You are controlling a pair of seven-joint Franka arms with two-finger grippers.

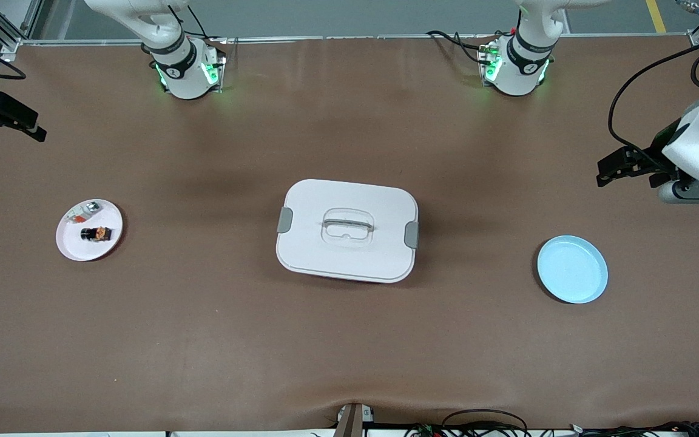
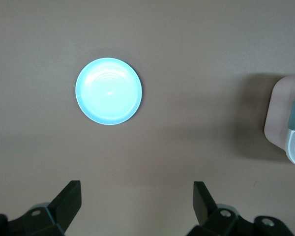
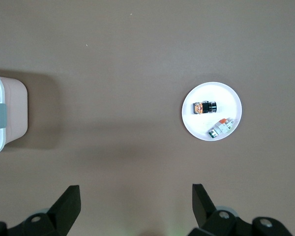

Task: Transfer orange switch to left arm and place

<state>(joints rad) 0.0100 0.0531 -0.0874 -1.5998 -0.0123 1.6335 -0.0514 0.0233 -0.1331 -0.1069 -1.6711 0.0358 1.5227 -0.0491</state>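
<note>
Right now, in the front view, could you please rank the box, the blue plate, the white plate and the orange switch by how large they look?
1. box
2. blue plate and white plate, about alike
3. orange switch

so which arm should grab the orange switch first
The right arm, probably. The orange switch lies on the white plate at its end of the table, and the right gripper, fingers open, is on that side. The box lies between it and the left gripper.

White box (image 1: 347, 230), grey latches; white-and-orange switch (image 1: 96, 233) on white plate (image 1: 76, 247); blue plate (image 1: 572, 269).
</note>
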